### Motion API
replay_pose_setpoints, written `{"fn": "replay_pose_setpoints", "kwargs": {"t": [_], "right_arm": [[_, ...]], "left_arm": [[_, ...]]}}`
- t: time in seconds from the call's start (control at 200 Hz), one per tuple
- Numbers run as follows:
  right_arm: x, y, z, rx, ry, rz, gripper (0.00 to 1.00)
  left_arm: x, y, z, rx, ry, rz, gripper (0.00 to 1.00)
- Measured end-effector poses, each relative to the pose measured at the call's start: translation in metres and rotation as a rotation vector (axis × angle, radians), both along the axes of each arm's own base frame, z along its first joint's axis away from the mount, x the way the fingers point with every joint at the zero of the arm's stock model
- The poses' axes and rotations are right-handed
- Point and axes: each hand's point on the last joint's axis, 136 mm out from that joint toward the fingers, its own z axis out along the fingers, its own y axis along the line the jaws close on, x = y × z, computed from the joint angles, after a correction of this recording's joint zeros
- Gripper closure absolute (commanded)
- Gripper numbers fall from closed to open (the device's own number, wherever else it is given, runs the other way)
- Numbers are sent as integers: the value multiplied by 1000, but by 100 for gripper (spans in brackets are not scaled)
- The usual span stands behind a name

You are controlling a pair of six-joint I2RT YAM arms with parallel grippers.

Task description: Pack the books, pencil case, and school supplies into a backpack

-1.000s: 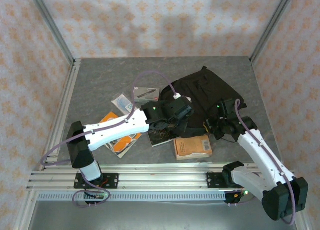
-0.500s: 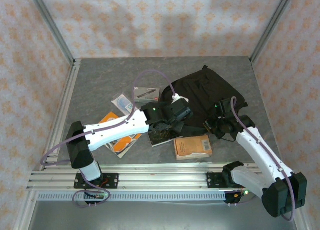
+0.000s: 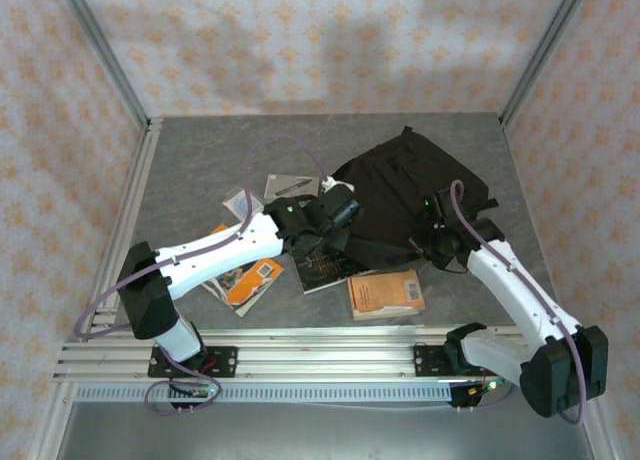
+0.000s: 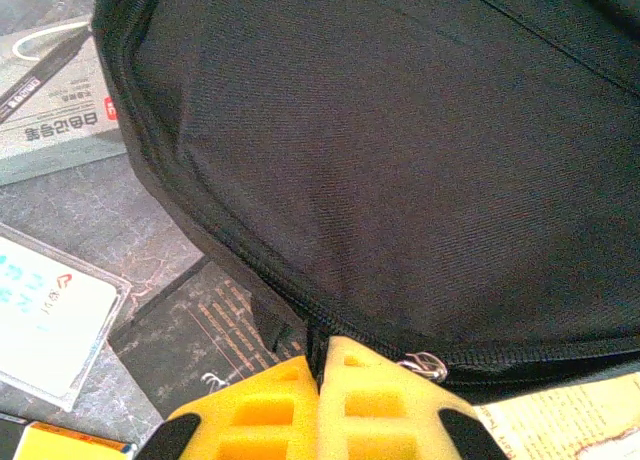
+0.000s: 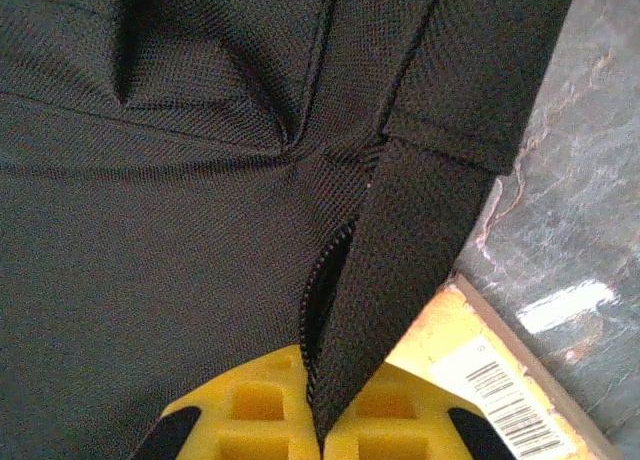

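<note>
On your left, the picture book point(image 3: 245, 278) lies flat on the surface point(image 3: 200, 160), partly under the left arm. The packet point(image 3: 238, 204) and the pen box point(image 3: 290, 186) lie just beyond it. Your left claw point(image 4: 320, 368) is clenched on the near edge of the backpack point(image 3: 410, 180), its pads pressed together over the zip point(image 4: 215, 255), with the dark book point(image 3: 322, 268) beneath. The orange book point(image 3: 385, 292) lies near the front, between the two arms. The backpack sprawls on the right half of the surface. Your right claw point(image 5: 318, 368) is clenched on a strap point(image 5: 400, 240) at the backpack's near right side. The strap runs down between its pads, with the orange book's barcode corner just beside them.
</note>
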Motion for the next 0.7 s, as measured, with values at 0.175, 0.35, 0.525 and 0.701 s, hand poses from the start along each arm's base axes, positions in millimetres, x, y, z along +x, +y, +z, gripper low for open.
{"fn": "replay_pose_setpoints", "kwargs": {"t": [0.175,0.35,0.525,0.701], "right_arm": [[16,-5,9,-97,-15,67,100],[37,-14,17,-191,-10,70,98],[45,-35,24,-255,-26,-7,58],[66,-61,52,-337,-79,-125,26]], "left_arm": [[2,-3,2,-20,-5,-5,100],[-8,-16,1,-53,17,-41,100],[-28,-52,5,-139,75,-105,100],[-38,-85,14,-199,104,-151,100]]}}
